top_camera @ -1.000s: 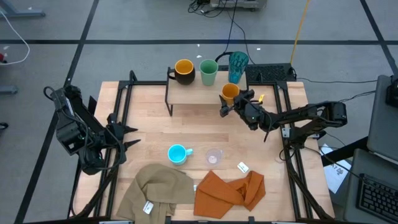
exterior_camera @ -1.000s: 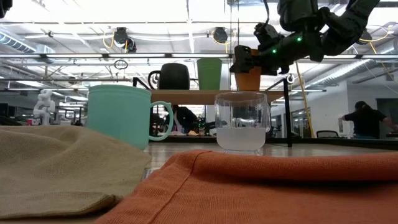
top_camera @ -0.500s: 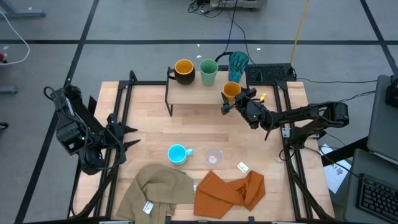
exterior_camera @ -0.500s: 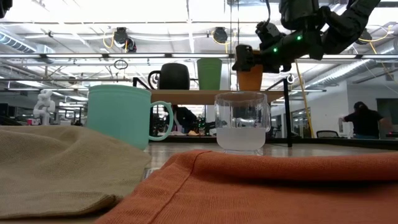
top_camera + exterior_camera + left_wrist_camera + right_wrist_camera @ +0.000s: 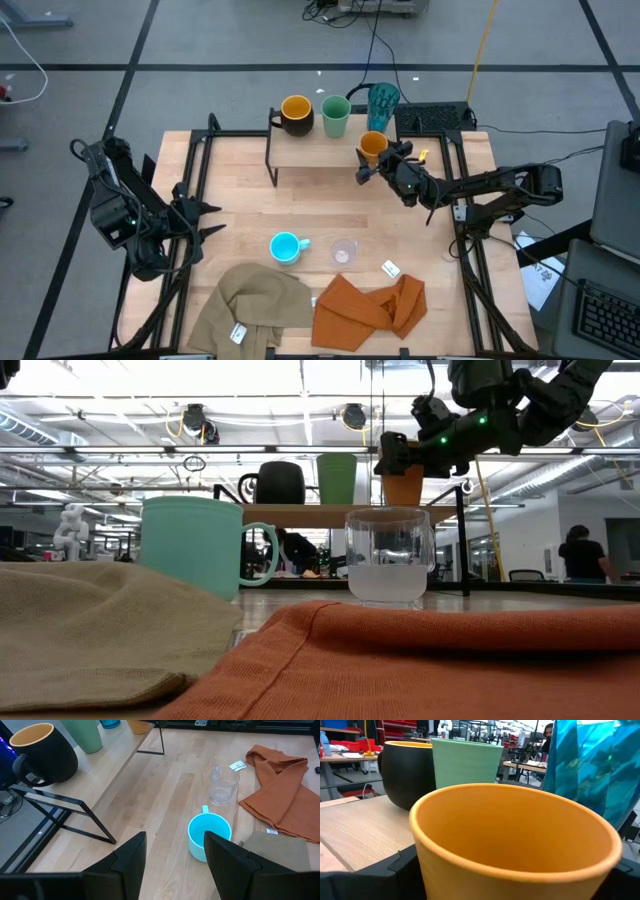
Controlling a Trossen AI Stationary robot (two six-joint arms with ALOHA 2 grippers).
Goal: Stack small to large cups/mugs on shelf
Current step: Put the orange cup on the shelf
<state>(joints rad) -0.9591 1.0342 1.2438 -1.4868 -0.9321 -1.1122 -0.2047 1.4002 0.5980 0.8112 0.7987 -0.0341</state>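
Note:
The light-wood shelf [image 5: 310,152] stands at the table's far side. A black mug [image 5: 295,115], a green cup [image 5: 335,115] and a teal tumbler [image 5: 383,100] stand in a row along it. My right gripper [image 5: 378,160] is at the shelf's right end, shut on the small orange cup [image 5: 372,146]. A light blue mug [image 5: 287,247] and a small clear cup [image 5: 344,252] stand on the tabletop nearer the front. My left gripper [image 5: 172,865] hangs open over the table's left edge with nothing between its fingers. My right gripper has the orange cup's round wall [image 5: 445,870] between its two fingers [image 5: 402,867], one on each side, below the rim. The fingers come in level from the table's right. The cup is upright with its base [image 5: 402,503] at the shelf board's top; whether it rests there I cannot tell.
A tan cloth [image 5: 255,305] and an orange cloth [image 5: 370,305] lie crumpled at the table's near edge, with a small white tag [image 5: 391,268] beside them. Black frame rails [image 5: 195,200] run along both sides of the table.

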